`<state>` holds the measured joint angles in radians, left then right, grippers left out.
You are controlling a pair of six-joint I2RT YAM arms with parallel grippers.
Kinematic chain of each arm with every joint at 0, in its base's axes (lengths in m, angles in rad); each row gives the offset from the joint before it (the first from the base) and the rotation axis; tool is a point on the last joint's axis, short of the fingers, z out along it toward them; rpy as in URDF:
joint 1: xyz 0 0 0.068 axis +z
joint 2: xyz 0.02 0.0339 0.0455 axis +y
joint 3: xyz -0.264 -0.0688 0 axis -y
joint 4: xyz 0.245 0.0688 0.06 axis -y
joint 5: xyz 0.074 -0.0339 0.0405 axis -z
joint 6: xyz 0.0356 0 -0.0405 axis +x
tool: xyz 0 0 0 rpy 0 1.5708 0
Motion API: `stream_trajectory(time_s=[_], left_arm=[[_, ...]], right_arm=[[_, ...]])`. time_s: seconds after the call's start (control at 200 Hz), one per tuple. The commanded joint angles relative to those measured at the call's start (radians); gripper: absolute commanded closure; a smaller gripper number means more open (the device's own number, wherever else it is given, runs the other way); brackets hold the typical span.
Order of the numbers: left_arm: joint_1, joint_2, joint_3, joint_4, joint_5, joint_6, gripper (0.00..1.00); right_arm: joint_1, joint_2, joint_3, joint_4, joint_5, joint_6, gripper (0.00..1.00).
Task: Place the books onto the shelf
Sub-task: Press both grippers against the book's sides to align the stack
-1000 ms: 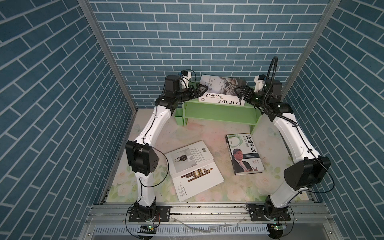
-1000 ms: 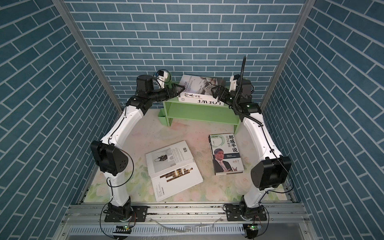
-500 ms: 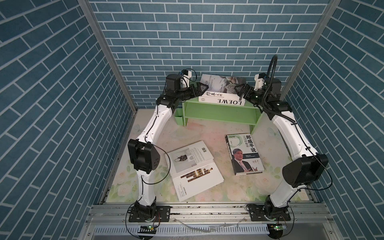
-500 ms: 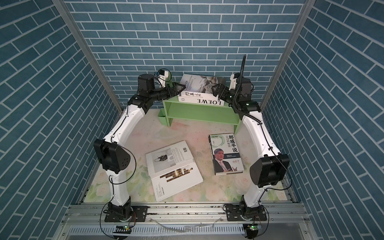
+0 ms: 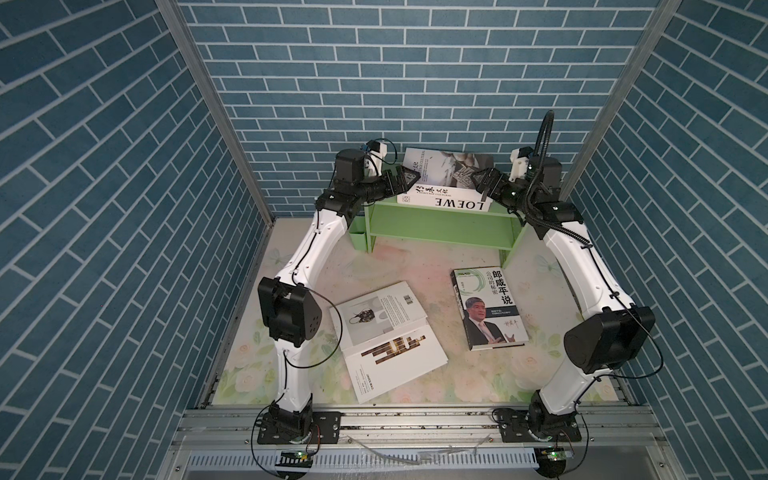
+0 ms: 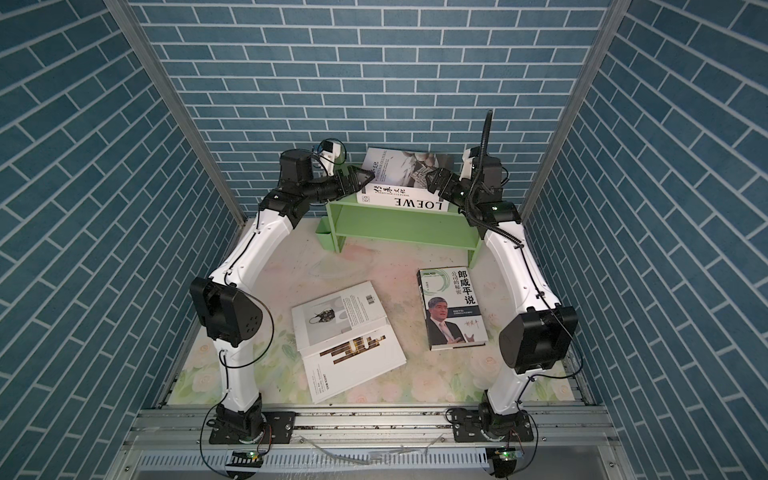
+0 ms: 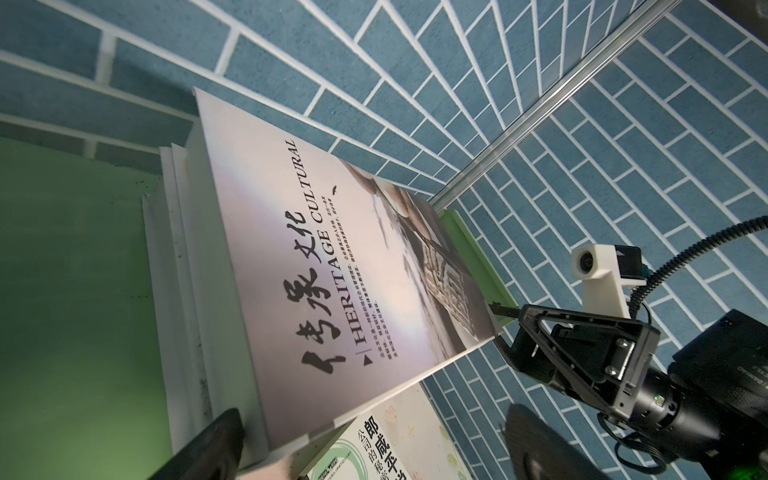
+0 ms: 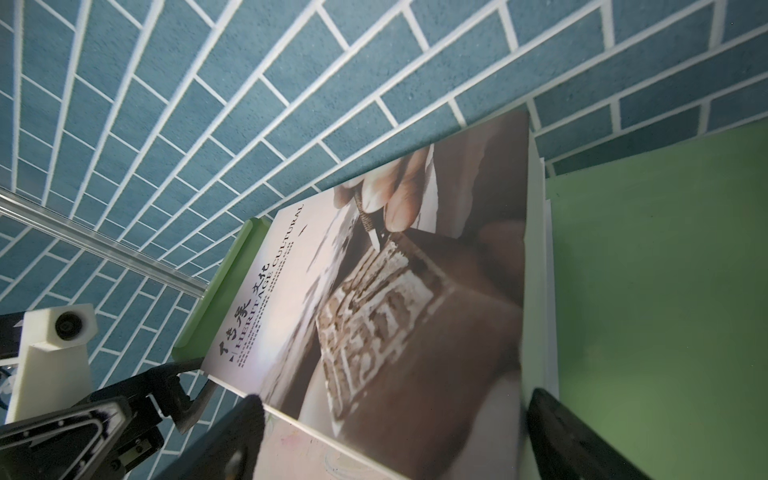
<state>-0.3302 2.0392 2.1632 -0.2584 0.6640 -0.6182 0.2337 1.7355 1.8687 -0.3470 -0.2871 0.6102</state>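
Note:
On top of the light green shelf (image 5: 440,226) (image 6: 399,226) lies the white LOEWE book (image 5: 453,203) (image 6: 415,203). The Heritage Cultural book (image 5: 444,170) (image 7: 332,270) (image 8: 415,311) rests on it. My left gripper (image 5: 405,180) (image 7: 376,415) stands open at that book's left end, its fingers apart from the cover. At the right end my right gripper (image 5: 482,183) (image 8: 395,399) is open too. On the table lie a book with a suited man's portrait (image 5: 488,307) and two overlapping white books (image 5: 380,311) (image 5: 395,361).
A small green cup (image 5: 358,239) hangs at the shelf's left side. Blue brick walls close in at the back and on both sides, and the shelf stands right against the back one. Each arm's elbow (image 5: 289,316) (image 5: 606,345) juts out over a table edge.
The top book has settled a little, and the whole LOEWE spine shows now. Both grippers stay open at its ends. The arms have shifted only slightly.

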Motion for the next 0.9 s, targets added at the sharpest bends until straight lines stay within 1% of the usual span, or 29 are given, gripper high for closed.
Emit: stream_trajectory(time_s=[0.0,0.39,0.895], left_arm=[[-0.028,0.006,0.027,0.010,0.052,-0.002,0.00],[-0.027,0.004,0.025,0.007,0.034,-0.003,0.00],[-0.020,-0.018,0.001,0.010,0.017,-0.003,0.00]], right_arm=[[0.009,0.018,0.018,0.009,-0.038,-0.020,0.02],[0.009,0.032,0.021,0.028,-0.090,0.003,0.02],[0.010,0.036,0.018,0.034,-0.104,0.010,0.02]])
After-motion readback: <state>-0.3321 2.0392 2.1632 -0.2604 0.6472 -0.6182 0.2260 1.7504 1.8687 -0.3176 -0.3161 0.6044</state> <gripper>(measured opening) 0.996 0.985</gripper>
